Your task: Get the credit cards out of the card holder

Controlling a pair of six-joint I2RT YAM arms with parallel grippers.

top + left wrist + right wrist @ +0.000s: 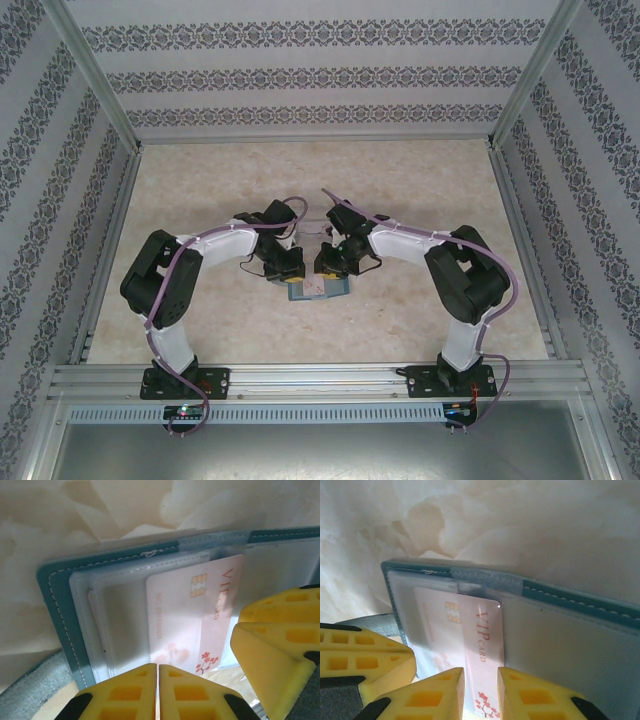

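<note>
card holder (52, 600) open on table (420, 180); vip card (200, 620) half slid from sleeve, another fully out behind the holder. left claw (159, 669) clenched at holder edge, right claw (481, 674) parted over card.

We find the card holder (320, 290) open on the table (300, 180). A credit card (195, 615) sits in one half's pocket, jutting toward the spine. The left gripper (159, 669) is at that half's edge and the right gripper (481, 674) is over the card.

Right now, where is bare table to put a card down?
Free: the table before the back wall, beside the left wall and the right wall. Crowded: the middle, where left gripper and right gripper meet over the card holder.
</note>
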